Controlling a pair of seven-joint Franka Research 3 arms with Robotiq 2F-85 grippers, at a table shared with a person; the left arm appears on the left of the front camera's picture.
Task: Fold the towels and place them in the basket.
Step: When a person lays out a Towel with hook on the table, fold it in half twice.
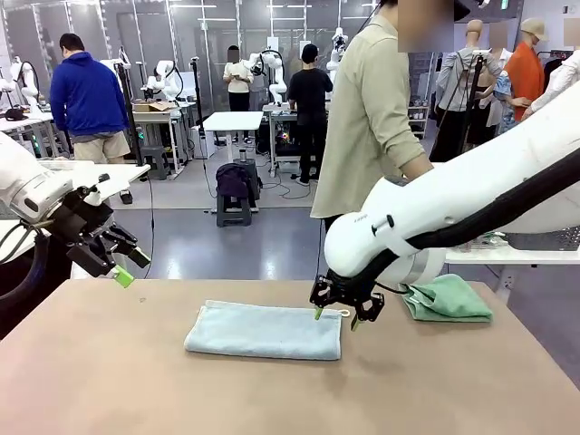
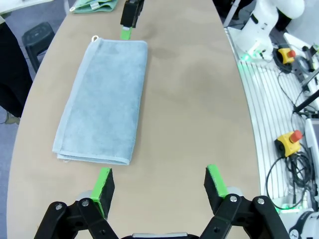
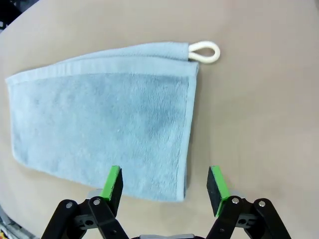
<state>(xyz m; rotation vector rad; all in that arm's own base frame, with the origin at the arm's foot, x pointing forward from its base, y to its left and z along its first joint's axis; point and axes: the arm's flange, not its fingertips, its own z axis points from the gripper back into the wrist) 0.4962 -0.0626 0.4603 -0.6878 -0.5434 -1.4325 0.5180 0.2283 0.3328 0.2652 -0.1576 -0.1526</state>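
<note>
Looking across the tabletop (image 1: 109, 381), I see the folded blue-grey towel (image 1: 265, 330) lying mid-table, my right gripper (image 1: 335, 314) spread wide over its looped end, holding nothing. My left gripper (image 1: 130, 266) hangs open near the left edge. The mint towel (image 1: 448, 298) sits at the far right edge.

No readable text, label or number anywhere
</note>
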